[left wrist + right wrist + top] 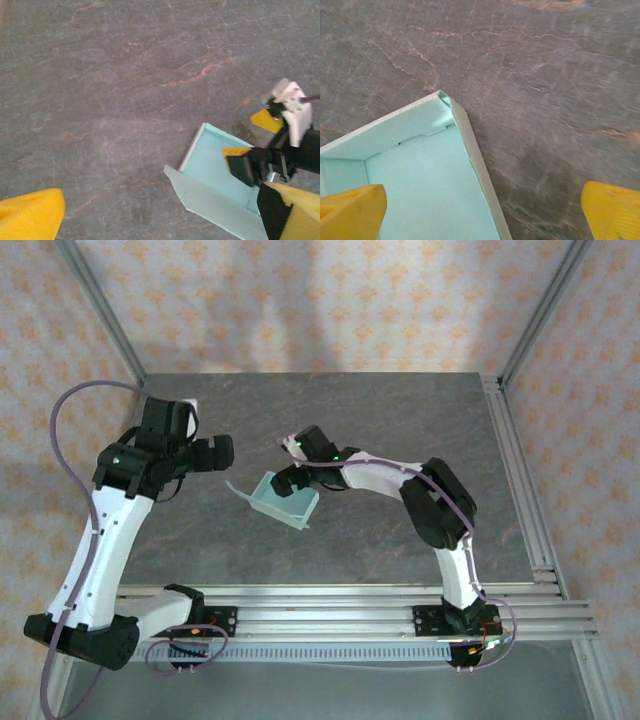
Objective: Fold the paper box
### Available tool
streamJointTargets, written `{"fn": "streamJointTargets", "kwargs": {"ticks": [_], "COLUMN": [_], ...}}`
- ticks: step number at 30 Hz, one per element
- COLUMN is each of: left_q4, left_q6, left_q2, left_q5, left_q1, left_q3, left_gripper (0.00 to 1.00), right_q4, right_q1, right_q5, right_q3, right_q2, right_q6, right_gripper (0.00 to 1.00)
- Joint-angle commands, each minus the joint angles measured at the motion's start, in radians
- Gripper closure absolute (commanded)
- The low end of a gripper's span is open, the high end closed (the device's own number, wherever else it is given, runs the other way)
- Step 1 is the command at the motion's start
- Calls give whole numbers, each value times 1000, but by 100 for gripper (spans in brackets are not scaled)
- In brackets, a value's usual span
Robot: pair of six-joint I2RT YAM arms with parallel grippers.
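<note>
The paper box (282, 500) is pale mint-blue card, partly folded into a shallow tray with raised walls. It lies mid-table, and one long flap (220, 207) sticks out on its near-left side. My right gripper (291, 478) is open at the box's far edge. In the right wrist view one yellow finger (351, 212) hangs over the box floor (420, 190) and the other finger (614, 210) is outside, with the side wall between them and untouched. My left gripper (226, 452) stands open, left of the box and apart from it. Its yellow fingertips (31, 216) straddle bare table and the flap's end.
The table (400, 430) is grey stone-patterned, with aluminium frame posts at the back corners and a rail along the right edge (520, 480). Patterned walls surround it. My right gripper (250, 136) reaches into the left wrist view over the box.
</note>
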Motion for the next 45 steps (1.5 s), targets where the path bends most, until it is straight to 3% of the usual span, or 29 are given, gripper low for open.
{"fn": "streamJointTargets", "kwargs": {"ticks": [1, 8, 17, 21, 25, 33, 36, 39, 45], "left_q4": [-43, -36, 12, 45, 111, 400, 467, 496, 458], "left_q6": [24, 31, 35, 38, 47, -62, -114, -164, -352], "left_q2": [-5, 24, 72, 106, 174, 229, 223, 204, 103], "left_q5": [29, 95, 162, 164, 162, 162, 131, 73, -207], "left_q1": [10, 9, -25, -70, -140, -215, -220, -221, -216], "left_q3": [-29, -55, -44, -43, -28, -96, -138, -172, -253], "left_gripper": [0, 0, 0, 0, 0, 0, 0, 0, 0], "right_q4": [-71, -121, -114, -69, 63, 120, 112, 139, 224], "right_q1": [6, -16, -164, -253, -288, -336, -350, -348, -282], "right_q5": [102, 292, 395, 392, 322, 485, 478, 394, 319], "right_q3": [58, 56, -98, -238, -418, -684, -725, -715, -640], "right_q2": [52, 44, -61, -168, -331, -563, -558, -514, -406], "right_q6": [13, 81, 260, 338, 290, 399, 413, 391, 425], "right_gripper": [4, 11, 18, 17, 14, 16, 20, 21, 24]}}
